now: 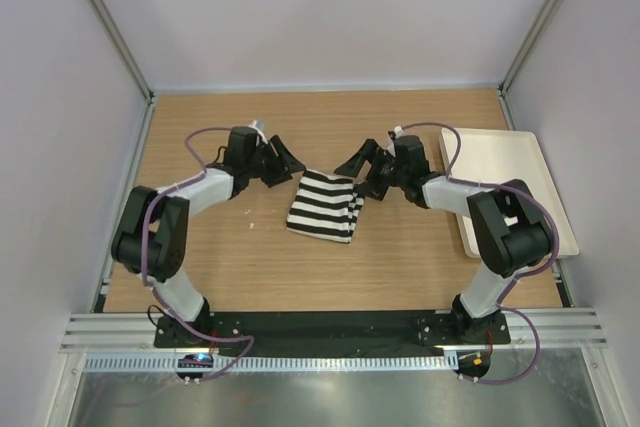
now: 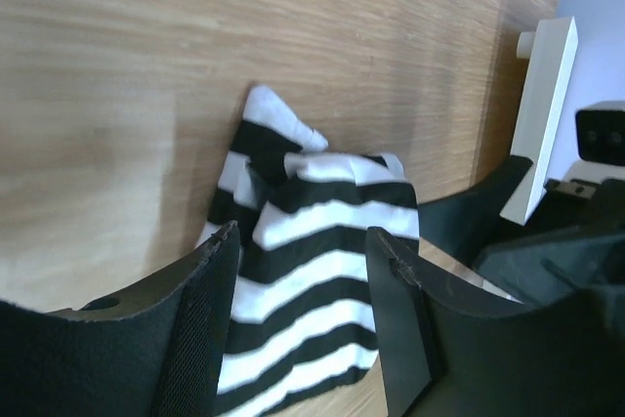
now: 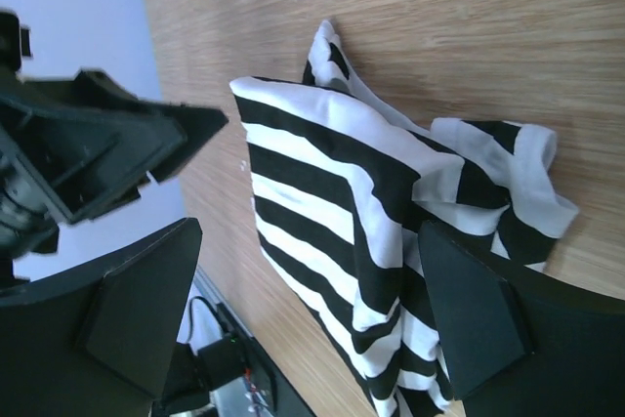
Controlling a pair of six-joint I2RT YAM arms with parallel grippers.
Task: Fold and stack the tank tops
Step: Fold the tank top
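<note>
A single black-and-white striped tank top [image 1: 323,205] lies folded into a small, bunched rectangle on the wooden table, between the two arms. My left gripper [image 1: 289,158] hovers at its upper left corner, open; in the left wrist view the striped cloth [image 2: 322,271] shows past the gap between the fingers [image 2: 210,319], and nothing is clamped. My right gripper [image 1: 351,178] is at the cloth's upper right edge, wide open. In the right wrist view the tank top [image 3: 332,202] lies beneath the right gripper [image 3: 311,231], its rumpled white-trimmed end by the right finger.
A plain white rectangular tray [image 1: 500,137] rests at the right side of the table, behind the right arm, and its edge [image 2: 542,114] shows in the left wrist view. Grey walls enclose the table on three sides. Bare wood surrounds the cloth.
</note>
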